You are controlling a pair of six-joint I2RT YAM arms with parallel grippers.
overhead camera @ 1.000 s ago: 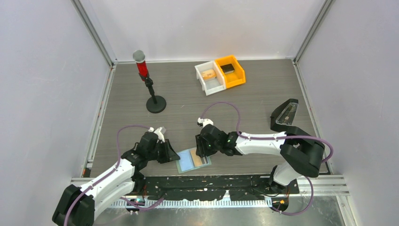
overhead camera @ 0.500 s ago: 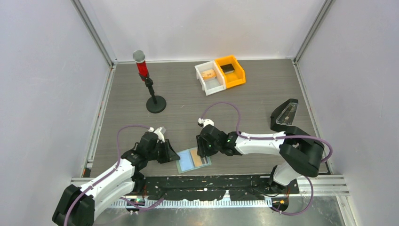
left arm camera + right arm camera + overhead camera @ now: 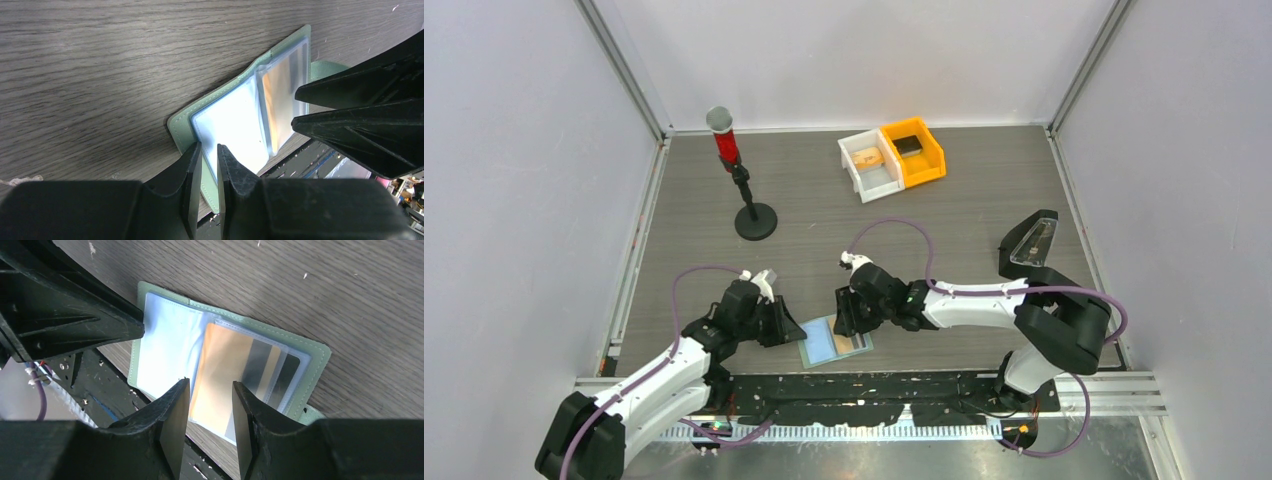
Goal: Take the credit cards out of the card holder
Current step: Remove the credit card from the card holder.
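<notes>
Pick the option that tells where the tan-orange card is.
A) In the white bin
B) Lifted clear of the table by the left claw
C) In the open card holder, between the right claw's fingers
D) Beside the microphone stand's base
C: the right wrist view shows the tan-orange card lying flat in the open card holder, with the right claw straddling it.

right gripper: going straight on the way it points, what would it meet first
Probably the tan-orange card in the card holder, lying right ahead of the right gripper; depth is hard to judge.
</notes>
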